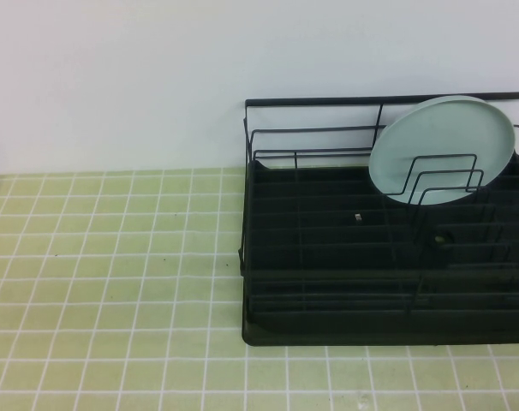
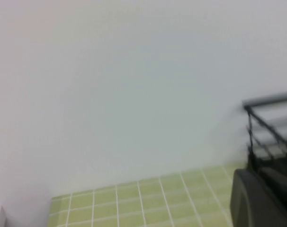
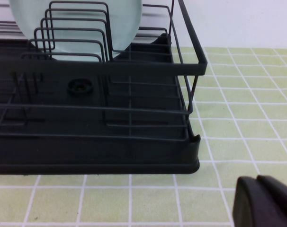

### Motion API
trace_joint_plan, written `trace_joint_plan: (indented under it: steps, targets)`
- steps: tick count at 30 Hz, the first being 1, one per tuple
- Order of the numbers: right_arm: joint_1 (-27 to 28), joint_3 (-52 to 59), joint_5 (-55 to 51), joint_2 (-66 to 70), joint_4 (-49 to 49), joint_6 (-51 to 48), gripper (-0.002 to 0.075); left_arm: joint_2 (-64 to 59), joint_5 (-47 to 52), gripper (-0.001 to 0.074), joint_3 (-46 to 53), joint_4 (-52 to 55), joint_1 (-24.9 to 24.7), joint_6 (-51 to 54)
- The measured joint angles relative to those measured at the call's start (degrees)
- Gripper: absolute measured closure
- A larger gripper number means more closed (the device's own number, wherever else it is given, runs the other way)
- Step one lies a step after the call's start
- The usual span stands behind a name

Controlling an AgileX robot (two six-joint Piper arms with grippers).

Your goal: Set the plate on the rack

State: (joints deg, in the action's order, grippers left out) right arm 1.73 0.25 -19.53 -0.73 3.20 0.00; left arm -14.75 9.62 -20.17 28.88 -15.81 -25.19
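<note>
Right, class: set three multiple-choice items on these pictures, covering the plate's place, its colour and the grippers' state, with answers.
1. Where is the plate? A) flat on the tiles B) standing in the rack C) in a gripper
2. Its colour? A) pale green B) red C) black
3. The left gripper and right gripper are: A) both shut, empty B) both open C) holding the plate
Answers: 1 B, it stands on edge among the wire dividers, back right. 2 A, pale against the black rack. 3 A, both hang shut over the tiled table near the rack, the right one before its front corner.
</note>
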Motion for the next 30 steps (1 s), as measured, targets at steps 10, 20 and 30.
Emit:
trace_joint_plan:
  steps: [10, 20, 30]
  targets:
    - [0.0, 0.0, 0.0, 0.1, 0.0, 0.0, 0.0727, 0.0, -8.62, 0.0735, 1.96, -8.78, 11.75, -3.95]
    - [0.0, 0.0, 0.0, 0.1, 0.0, 0.0, 0.0727, 0.0, -9.14, 0.0735, 15.68, -19.57, 11.63, 8.37]
    - [0.0, 0.0, 0.0, 0.1, 0.0, 0.0, 0.0727, 6.82, 4.2, 0.0735, 20.21, -34.69, 11.63, 29.62]
